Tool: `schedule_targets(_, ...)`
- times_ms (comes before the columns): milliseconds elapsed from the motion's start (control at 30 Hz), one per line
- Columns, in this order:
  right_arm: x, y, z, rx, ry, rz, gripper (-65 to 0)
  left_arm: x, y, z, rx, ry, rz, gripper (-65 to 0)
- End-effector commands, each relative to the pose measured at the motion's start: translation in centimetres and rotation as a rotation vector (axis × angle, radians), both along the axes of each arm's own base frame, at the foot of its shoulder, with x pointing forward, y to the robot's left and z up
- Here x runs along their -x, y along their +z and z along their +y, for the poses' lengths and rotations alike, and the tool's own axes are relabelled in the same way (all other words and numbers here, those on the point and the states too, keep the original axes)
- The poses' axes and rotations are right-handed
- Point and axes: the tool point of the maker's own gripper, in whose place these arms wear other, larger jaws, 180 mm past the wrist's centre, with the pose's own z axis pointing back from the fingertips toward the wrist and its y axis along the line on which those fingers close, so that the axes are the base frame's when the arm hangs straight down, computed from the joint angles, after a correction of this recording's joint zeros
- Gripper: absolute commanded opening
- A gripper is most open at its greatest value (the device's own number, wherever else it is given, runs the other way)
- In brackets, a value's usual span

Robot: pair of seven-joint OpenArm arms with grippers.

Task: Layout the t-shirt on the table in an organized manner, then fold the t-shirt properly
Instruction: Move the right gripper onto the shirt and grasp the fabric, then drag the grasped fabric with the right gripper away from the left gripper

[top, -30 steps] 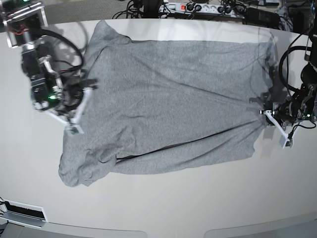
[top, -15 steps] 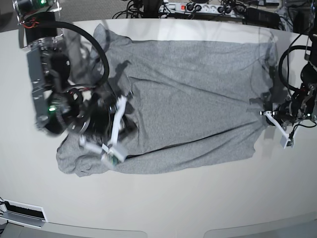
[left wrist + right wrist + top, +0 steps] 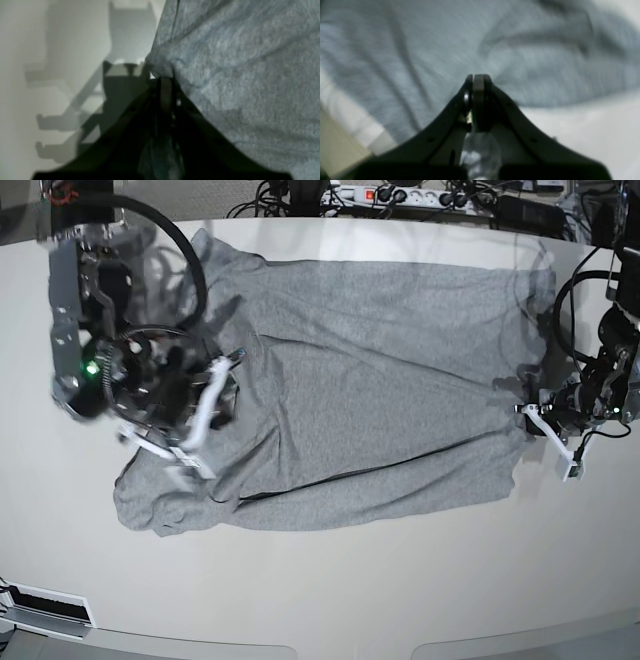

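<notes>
The grey t-shirt (image 3: 370, 380) lies spread across the table (image 3: 330, 590), with wrinkles and a bunched lower-left corner. At the shirt's right edge my left gripper (image 3: 527, 411) is shut, and a puckered bit of the t-shirt (image 3: 225, 62) is pinched at the left gripper (image 3: 165, 80) tips. My right gripper (image 3: 228, 392) is over the shirt's left part, blurred. The right wrist view shows the right gripper (image 3: 476, 76) shut with its tips well above the t-shirt (image 3: 420, 50). Whether cloth is caught between its jaws I cannot tell.
A power strip and a tangle of cables (image 3: 400, 195) lie along the table's far edge. Black cables (image 3: 575, 300) hang by the left arm at the right. The table's curved front edge (image 3: 350, 648) runs along the bottom.
My right arm swung from the shirt's left edge onto the cloth, dipped low, then pulled back up-left, and its jaws closed. The shirt's left side shifted. The left gripper stayed at the right edge.
</notes>
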Motion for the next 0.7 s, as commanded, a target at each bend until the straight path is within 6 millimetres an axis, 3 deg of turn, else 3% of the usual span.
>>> schedule_targets(0,-1.1,0.9,-1.3,-0.009,-0.061,-0.050,-65.0,0.0,0.3,0.4,-0.011,-0.008,0.015,-65.0)
schedule_targets(100,-0.5,-0.9,-5.5,0.001,-0.235,-0.015,-65.0,0.0,0.3,0.4,-0.013,-0.010,0.016,-65.0)
schedule_targets(200,0.5,-2.6,-7.1,-0.085,-0.300,0.032,-65.0,0.0,0.2,0.4,-0.013,-0.010,0.015,-65.0)
schedule_targets(467,1.7,-6.7,-5.5,-0.494,-0.386,0.161,-65.0,0.0,0.3,0.4,-0.013,-0.009,0.015,-65.0)
schedule_targets(667,2.4,-9.1,-3.0,-0.630,-0.368,0.238,-65.0,0.0,0.3,0.4,-0.013,-0.009,0.015,-65.0)
